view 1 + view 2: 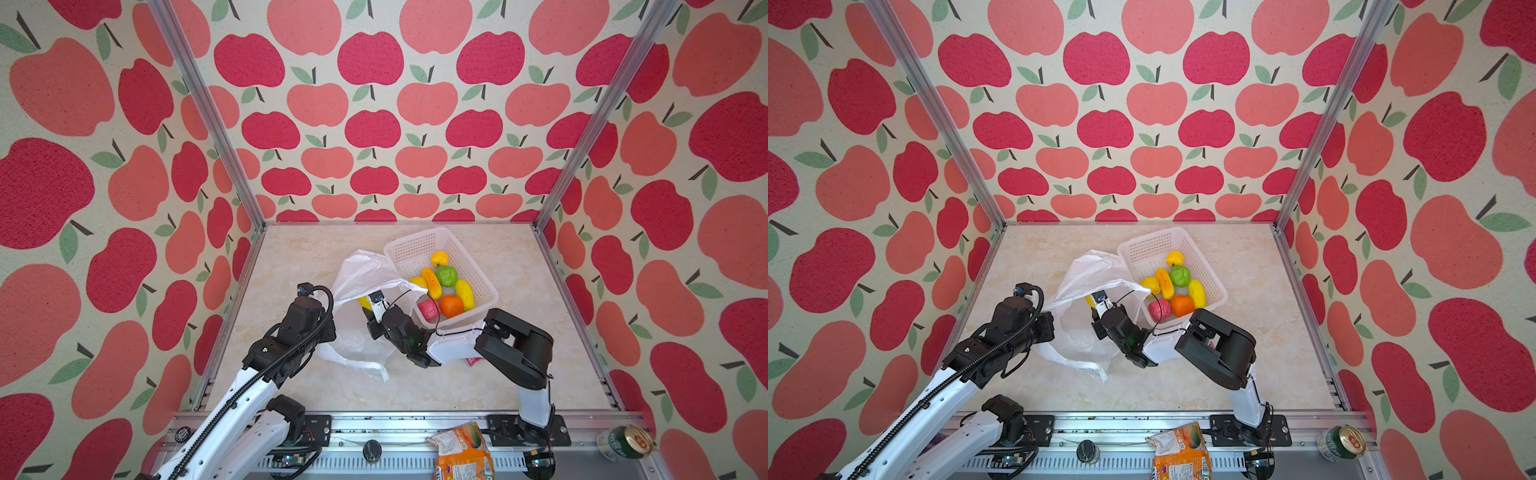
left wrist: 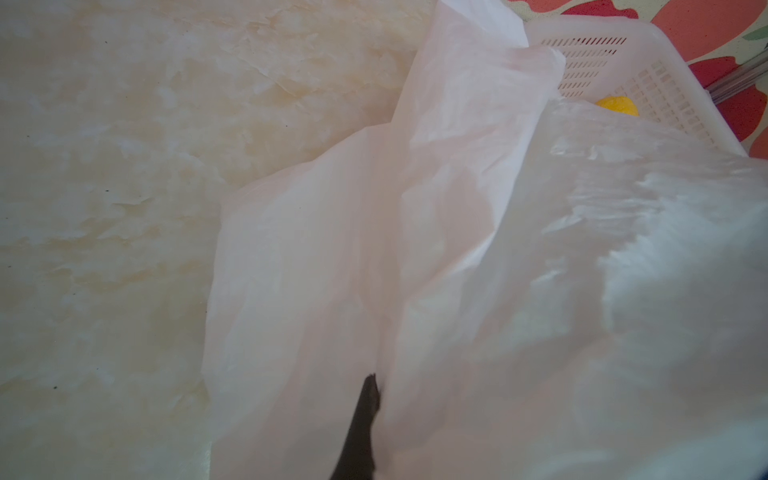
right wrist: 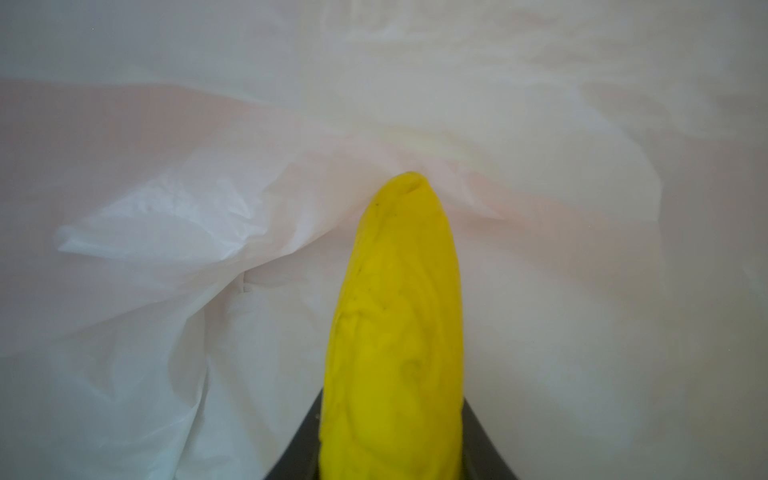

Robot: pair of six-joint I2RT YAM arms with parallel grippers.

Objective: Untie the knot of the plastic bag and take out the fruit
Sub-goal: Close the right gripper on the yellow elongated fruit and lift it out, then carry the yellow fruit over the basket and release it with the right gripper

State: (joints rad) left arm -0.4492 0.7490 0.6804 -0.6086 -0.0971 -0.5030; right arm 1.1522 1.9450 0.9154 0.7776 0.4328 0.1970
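One banana [image 3: 395, 291] is lying clamped in the right gripper [image 3: 390, 449] inside the plastic bag [image 1: 357, 270], pointing 11 o'clock in a top view. Left gripper [image 2: 368, 399] is pinching its film. We are expecting a 5 o'clock pull-out.

One bag [image 1: 361, 270], one basket [image 1: 415, 245], one banana [image 3: 395, 311], seven other fruits [image 1: 446, 276]

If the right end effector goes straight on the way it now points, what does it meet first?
The right end effector has the yellow fruit between its jaws, pointing ahead; its tip would first meet the wall of the plastic bag, apparently very near.
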